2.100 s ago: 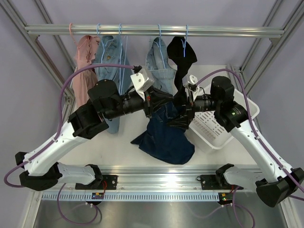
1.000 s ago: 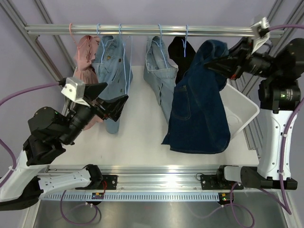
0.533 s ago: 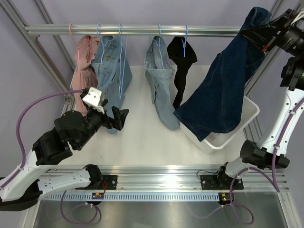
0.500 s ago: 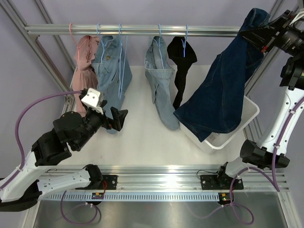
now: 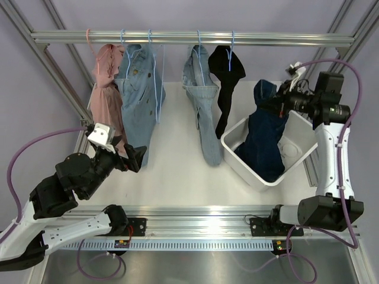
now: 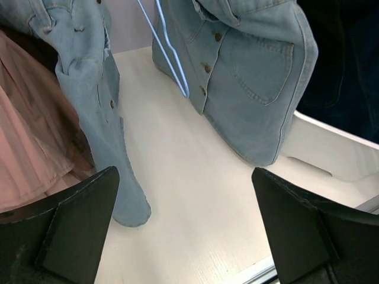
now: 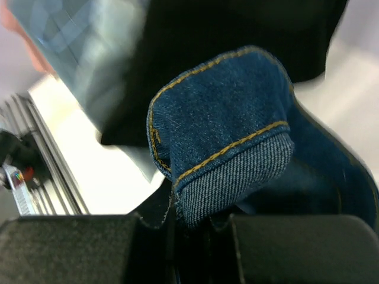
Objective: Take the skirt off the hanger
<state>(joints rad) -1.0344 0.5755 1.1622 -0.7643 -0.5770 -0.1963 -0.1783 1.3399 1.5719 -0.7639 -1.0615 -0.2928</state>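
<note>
The dark blue denim skirt [image 5: 263,139] hangs free of any hanger, and its lower part lies inside the white basket [image 5: 237,160]. My right gripper [image 5: 278,100] is above the basket's far side, shut on the skirt's stitched hem [image 7: 225,136]; the cloth is pinched between the jaws of that gripper [image 7: 195,236]. My left gripper [image 5: 137,158] is well above the table at the left, open and with nothing in it. In the left wrist view that gripper [image 6: 186,231] has its fingers [image 6: 77,225] spread wide over the bare white table. Blue wire hangers [image 5: 155,71] stay on the rail [image 5: 189,37].
On the rail hang a pink garment [image 5: 105,71], a light denim jacket [image 5: 139,83], a light denim piece [image 5: 201,100] and a black garment [image 5: 228,77]. Slanted frame posts [image 5: 65,83] flank the table. The jacket's sleeve [image 6: 118,177] dangles close to my left fingers.
My right arm has swung down from high at the upper right, lowering the skirt into the basket. My left arm has drawn back toward the left front, its gripper now opened.
</note>
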